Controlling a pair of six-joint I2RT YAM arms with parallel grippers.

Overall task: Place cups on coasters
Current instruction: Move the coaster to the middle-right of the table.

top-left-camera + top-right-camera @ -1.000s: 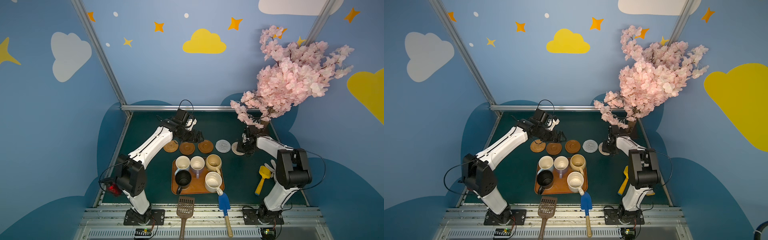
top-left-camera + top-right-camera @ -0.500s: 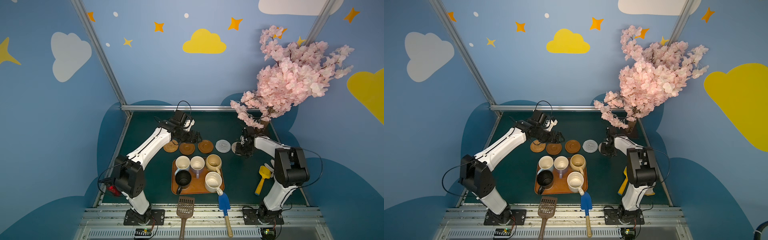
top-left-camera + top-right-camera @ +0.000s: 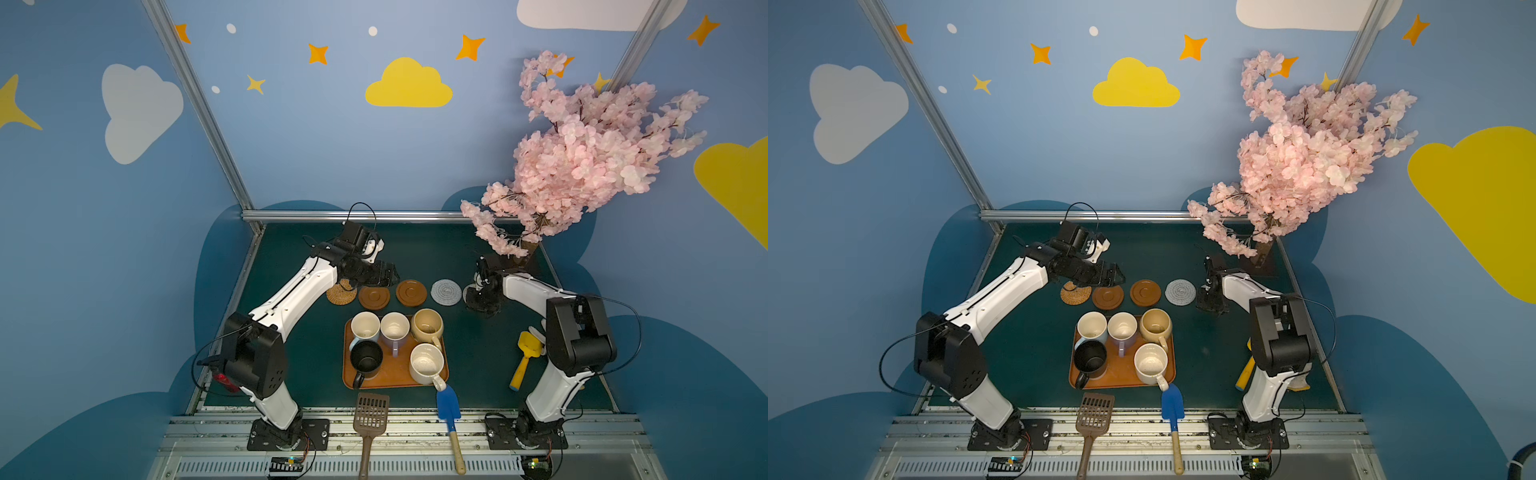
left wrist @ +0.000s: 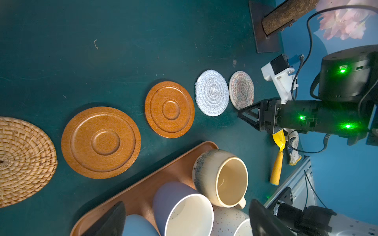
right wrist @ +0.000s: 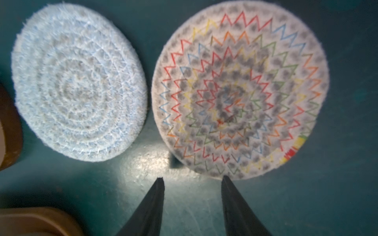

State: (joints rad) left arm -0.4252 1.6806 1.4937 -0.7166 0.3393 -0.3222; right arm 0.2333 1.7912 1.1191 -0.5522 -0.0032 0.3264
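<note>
Low over the green surface (image 5: pixel 327 194): right pincer (image 5: pixel 192 179), jaws parted, nothing between them. One fingertip (image 5: pixel 225 180) sits at the rim of the zigzag-stitched rope coaster (image 5: pixel 239 87); contact not clear. The grey rope coaster (image 5: pixel 79 81) lies just beside it, a narrow gap between.

Further along the row, left pincer (image 3: pixel 388 275) is released, jaws wide, empty, hovering above the first wood coaster (image 3: pixel 374 297). The second wood coaster (image 3: pixel 411 293) lies between that one and the grey rope one. The rattan coaster (image 3: pixel 341 293) ends the row.

All five cups stand upright on the orange tray (image 3: pixel 395 374), none on a coaster:
- Near the row: light blue cup (image 3: pixel 365 326), lavender cup (image 3: pixel 395 328), tan cup (image 3: pixel 427 324).
- In front of them: black cup (image 3: pixel 365 359), cream cup (image 3: pixel 427 365).

At the front edge lie a slotted spatula (image 3: pixel 370 415) and a blue trowel (image 3: pixel 449 409).
</note>
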